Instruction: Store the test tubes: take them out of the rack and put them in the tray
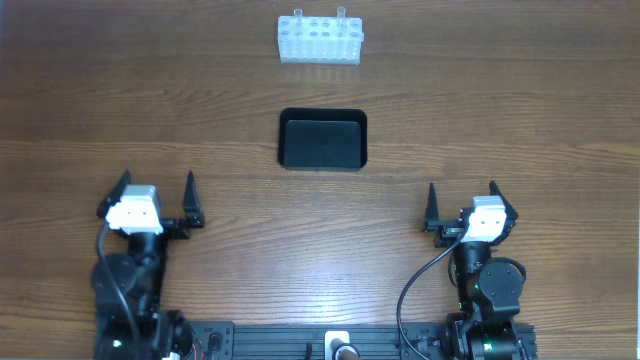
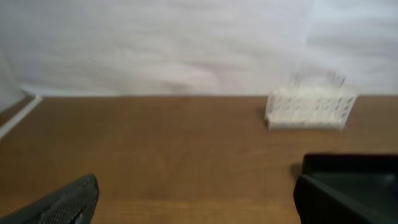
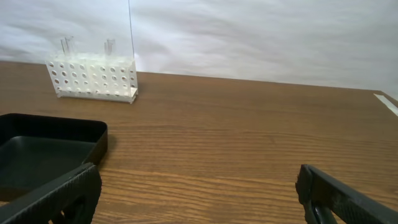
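Note:
A white test tube rack [image 1: 319,40] stands at the far middle of the wooden table, with two clear tubes [image 1: 341,14] standing upright in it; it also appears as the rack [image 2: 310,107] and the rack [image 3: 93,76]. A black empty tray [image 1: 323,139] lies in front of it, nearer the arms, seen too as the tray [image 3: 43,155] and the tray [image 2: 354,171]. My left gripper [image 1: 157,192] rests open near the table's front left. My right gripper [image 1: 461,205] rests open at the front right. Both are far from the rack and hold nothing.
The wooden table [image 1: 520,110] spreads bare on both sides of the rack and tray. A white wall [image 3: 249,37] rises behind the table's far edge.

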Robot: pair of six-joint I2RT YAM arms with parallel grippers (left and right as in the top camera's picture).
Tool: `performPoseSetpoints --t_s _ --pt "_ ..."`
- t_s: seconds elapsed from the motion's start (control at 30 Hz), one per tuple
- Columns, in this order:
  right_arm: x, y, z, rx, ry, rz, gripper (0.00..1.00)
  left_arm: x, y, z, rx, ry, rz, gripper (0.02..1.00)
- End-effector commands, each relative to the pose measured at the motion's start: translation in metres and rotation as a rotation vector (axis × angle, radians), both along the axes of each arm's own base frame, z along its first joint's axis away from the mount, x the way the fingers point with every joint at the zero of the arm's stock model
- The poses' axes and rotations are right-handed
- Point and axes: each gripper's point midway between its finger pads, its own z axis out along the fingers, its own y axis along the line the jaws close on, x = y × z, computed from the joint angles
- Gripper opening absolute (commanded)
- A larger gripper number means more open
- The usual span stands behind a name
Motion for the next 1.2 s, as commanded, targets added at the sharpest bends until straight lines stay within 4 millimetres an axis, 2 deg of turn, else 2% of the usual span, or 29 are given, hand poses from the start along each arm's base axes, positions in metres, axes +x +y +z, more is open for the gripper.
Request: performPoseSetpoints --t_s 0.03,0.13,0.33,0.4,0.67,0.77,0.87,1.1,1.2 --pt "0.0 0.002 -0.002 -0.004 -0.001 0.012 0.991 0.01 -0.016 0.038 0.008 0.022 -0.088 0.996" --pt "0.0 0.002 -0.002 -0.004 -0.002 0.012 0.991 0.021 -0.032 0.051 0.004 0.083 -0.157 0.998" --pt "0.0 0.002 -0.002 -0.004 -0.001 0.012 0.991 0.044 -0.079 0.085 -0.01 0.17 -0.333 0.996" --pt "0.0 0.002 -0.002 -0.004 -0.001 0.012 0.991 0.054 -0.094 0.095 -0.099 0.221 -0.354 0.998" --pt "0.0 0.002 -0.002 -0.004 -0.001 0.012 0.993 0.097 -0.152 0.115 -0.11 0.287 -0.472 0.996" --pt "0.0 0.002 -0.002 -0.004 -0.001 0.012 0.993 0.116 -0.171 0.114 -0.155 0.33 -0.462 0.996" --pt "0.0 0.002 -0.002 -0.004 -0.001 0.012 0.991 0.139 -0.171 0.105 -0.255 0.401 -0.331 0.998" --pt "0.0 0.002 -0.002 -0.004 -0.001 0.012 0.991 0.18 -0.181 0.068 -0.17 0.578 -0.18 0.998" --pt "0.0 0.002 -0.002 -0.004 -0.001 0.012 0.993 0.199 -0.19 0.056 -0.153 0.625 -0.17 0.998"
